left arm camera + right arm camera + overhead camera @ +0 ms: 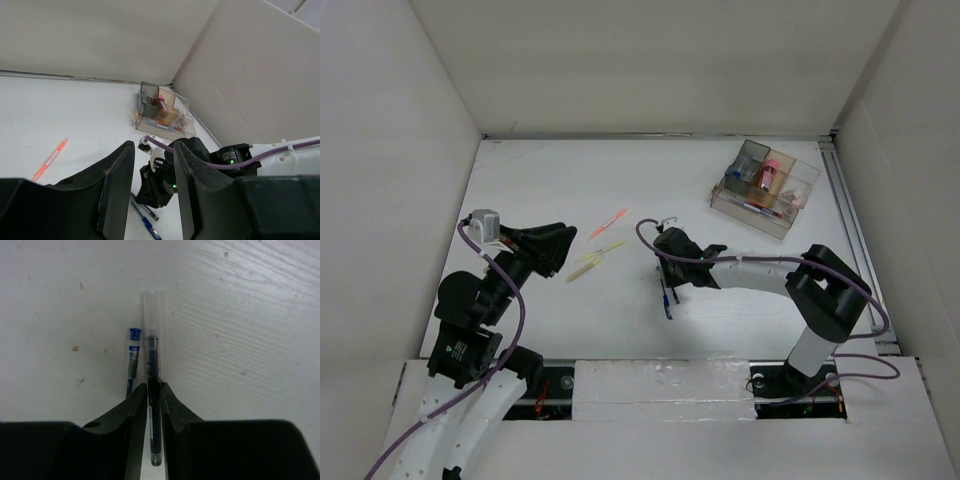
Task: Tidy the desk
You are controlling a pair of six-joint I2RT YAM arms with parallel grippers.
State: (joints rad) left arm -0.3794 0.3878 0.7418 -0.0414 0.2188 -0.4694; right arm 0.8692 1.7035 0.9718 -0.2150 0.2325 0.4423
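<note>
The white desk [550, 180] holds loose pens. My right gripper [666, 280] points down at the desk's middle and is shut on a black pen with a clear cap [152, 352], which lies against the surface. A blue pen [132, 357] lies right beside it on the left and also shows in the top view [666, 300]. My left gripper [562, 252] is open and empty, held above the desk left of centre. It faces the right gripper [165, 182].
A clear compartmented organizer [765, 185] with several items stands at the back right beside the metal rail [850, 230]. A red pen [609, 222] and two yellow markers [595, 260] lie between the arms. White walls enclose the desk.
</note>
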